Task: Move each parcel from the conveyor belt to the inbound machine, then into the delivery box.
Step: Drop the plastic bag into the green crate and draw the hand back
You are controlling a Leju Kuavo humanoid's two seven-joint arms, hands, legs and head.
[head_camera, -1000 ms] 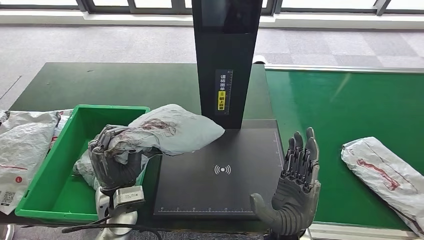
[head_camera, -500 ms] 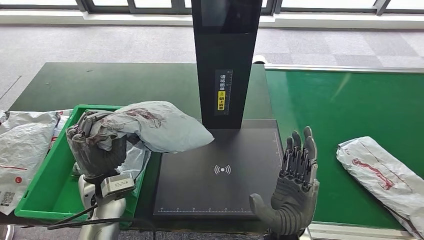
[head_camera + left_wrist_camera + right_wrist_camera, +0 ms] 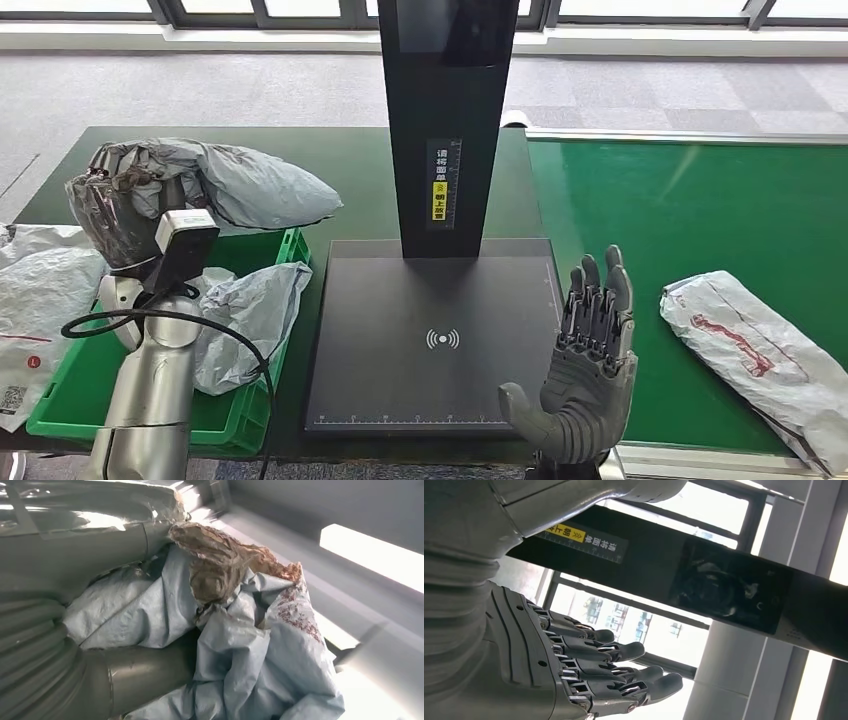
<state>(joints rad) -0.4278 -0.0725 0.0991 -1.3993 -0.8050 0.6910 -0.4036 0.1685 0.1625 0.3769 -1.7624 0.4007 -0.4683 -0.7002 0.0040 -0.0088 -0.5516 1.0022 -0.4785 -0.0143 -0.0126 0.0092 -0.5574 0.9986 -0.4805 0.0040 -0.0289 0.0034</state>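
Two grey plastic mailers flank the black inbound machine point(image 3: 437, 330): one crumpled, soft-sided parcel point(image 3: 235, 185) is clutched by the robot's left hand point(image 3: 118, 208), raised above the far end of the green delivery box point(image 3: 250, 418), its long axis running left to right with the tapered end pointing toward the machine's upright column. A second, flat parcel point(image 3: 760, 345) with red print lies diagonally on the green conveyor belt point(image 3: 690, 210). The right hand point(image 3: 590, 385) stands empty, fingers spread upward, beside the machine's matte plate.
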